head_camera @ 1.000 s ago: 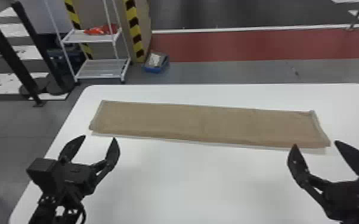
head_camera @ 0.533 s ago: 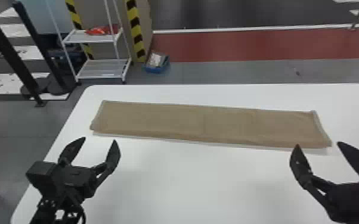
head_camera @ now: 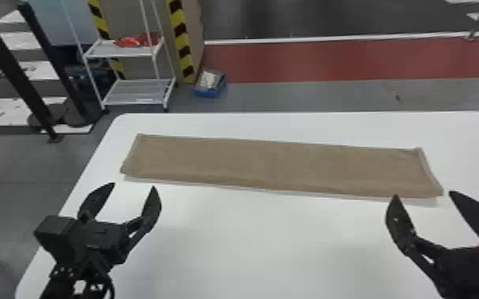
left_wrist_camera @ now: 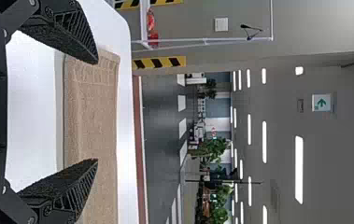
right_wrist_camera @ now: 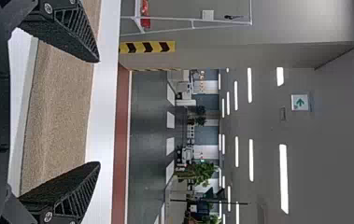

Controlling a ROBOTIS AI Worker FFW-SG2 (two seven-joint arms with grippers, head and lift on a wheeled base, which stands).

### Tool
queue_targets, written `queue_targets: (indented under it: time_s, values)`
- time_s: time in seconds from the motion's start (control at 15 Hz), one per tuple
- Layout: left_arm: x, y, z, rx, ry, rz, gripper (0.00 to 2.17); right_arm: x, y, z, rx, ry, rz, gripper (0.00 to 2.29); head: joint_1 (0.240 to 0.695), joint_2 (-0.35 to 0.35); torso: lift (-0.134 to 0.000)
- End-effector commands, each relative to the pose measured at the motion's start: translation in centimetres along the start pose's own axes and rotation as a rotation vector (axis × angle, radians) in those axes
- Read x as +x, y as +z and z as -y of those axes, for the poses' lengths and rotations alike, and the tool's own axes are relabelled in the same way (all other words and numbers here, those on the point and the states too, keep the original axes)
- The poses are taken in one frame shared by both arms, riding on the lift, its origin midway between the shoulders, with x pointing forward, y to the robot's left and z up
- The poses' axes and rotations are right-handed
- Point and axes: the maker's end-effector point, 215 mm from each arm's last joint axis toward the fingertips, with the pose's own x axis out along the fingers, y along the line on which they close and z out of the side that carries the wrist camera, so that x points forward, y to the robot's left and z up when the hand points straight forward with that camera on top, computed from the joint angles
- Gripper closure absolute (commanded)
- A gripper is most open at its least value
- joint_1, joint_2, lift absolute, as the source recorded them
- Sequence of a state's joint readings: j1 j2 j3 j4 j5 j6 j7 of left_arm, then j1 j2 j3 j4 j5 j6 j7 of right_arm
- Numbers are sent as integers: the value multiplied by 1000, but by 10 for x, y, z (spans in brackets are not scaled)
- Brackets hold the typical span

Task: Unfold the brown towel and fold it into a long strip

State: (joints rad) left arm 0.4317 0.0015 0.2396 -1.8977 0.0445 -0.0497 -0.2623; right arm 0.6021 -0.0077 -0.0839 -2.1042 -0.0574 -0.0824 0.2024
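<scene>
Brown towel [head_camera: 274, 167], laid flat as a long, narrow strip on the far part of the white table [head_camera: 250, 246]. The strip runs from side to side at a slight slant, its right end nearer the robot than its left. The long edges are nearly straight; a thin, paler line follows the near one. Both short ends carry a light border, the right one slanting to a pointed near corner. The surface is matt and finely textured, mostly smooth, with a ribbed, patterned band close to the left end (left wrist view). Left gripper [head_camera: 132, 186]: jaws spread wide and empty, on the near side of the towel's left end. Right gripper [head_camera: 425, 195]: jaws likewise wide apart, holding nothing, by the near corner of the right end.
</scene>
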Motion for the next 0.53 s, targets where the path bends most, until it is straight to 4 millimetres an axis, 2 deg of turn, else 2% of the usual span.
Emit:
queue_targets:
  time_s: [0.0,0.47]
  values:
    - [-1,1,1,-3,1,2,147,-1,1,-3,10,-2,4,97,695,103,-123]
    - [-3,1,1,-1,0,0,147,-3,4,-4,10,0,8,97,695,107,-123]
